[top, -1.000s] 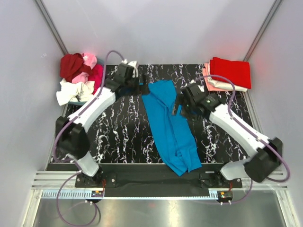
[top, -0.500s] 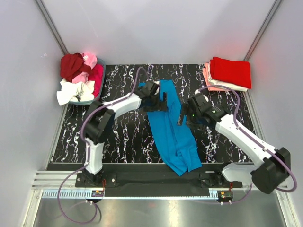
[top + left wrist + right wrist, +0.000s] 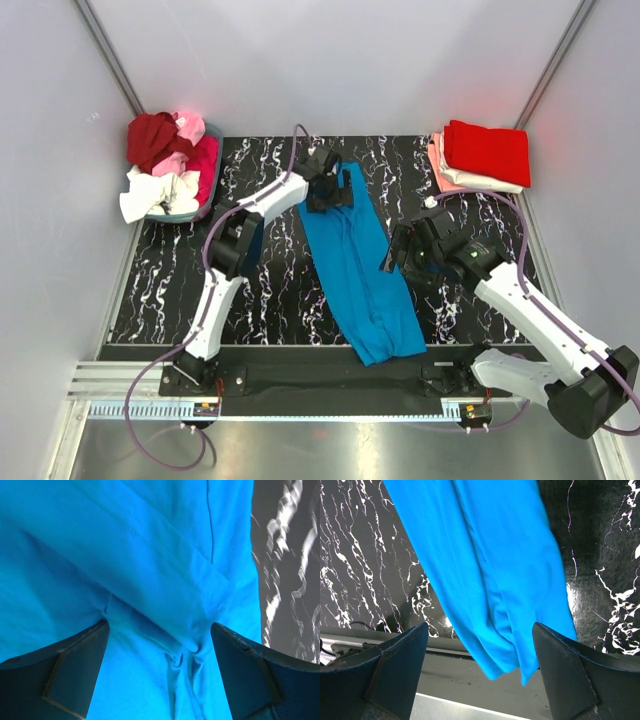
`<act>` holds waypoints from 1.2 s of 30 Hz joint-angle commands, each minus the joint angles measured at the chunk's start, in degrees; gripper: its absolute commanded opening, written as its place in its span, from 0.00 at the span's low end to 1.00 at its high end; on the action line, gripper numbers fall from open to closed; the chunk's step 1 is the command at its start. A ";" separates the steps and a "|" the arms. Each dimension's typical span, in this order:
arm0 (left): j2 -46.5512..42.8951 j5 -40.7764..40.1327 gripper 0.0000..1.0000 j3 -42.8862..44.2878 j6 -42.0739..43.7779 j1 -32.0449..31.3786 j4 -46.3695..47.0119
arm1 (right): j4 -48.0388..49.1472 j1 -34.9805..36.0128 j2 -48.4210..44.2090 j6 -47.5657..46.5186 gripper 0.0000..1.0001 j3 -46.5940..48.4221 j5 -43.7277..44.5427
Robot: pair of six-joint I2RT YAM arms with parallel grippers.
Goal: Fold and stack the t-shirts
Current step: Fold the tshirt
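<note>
The bright blue t-shirt (image 3: 355, 260) lies as a long folded strip down the middle of the black marbled mat (image 3: 260, 270). Its near end reaches the table's front edge. My left gripper (image 3: 328, 195) is open and sits low over the shirt's far end. In the left wrist view (image 3: 159, 627) wrinkled blue cloth (image 3: 150, 555) lies between the spread fingers. My right gripper (image 3: 393, 258) is open and empty, above the shirt's right edge. In the right wrist view (image 3: 480, 627) the shirt's near end (image 3: 490, 580) hangs past the mat.
A basket (image 3: 212, 190) at the back left holds a heap of red, pink, magenta and white shirts (image 3: 165, 165). A folded stack with a red shirt on top (image 3: 487, 152) lies at the back right. Grey walls enclose the table.
My left gripper swung from the mat's back left to the shirt's far end. My right gripper drew back toward the near right. The shirt now lies straighter.
</note>
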 commanded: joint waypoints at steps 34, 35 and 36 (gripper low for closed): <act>-53.32 0.41 0.99 -31.86 6.43 5.96 -4.74 | 11.84 -7.83 24.75 -6.16 0.66 -4.94 -9.36; -57.87 0.32 0.99 -36.94 5.81 5.52 -4.12 | 12.72 -7.83 25.29 -5.29 0.64 -5.65 -11.81; -60.09 0.14 0.99 -39.25 4.67 5.34 -3.50 | 13.77 -7.83 25.73 -4.85 0.63 -6.53 -13.05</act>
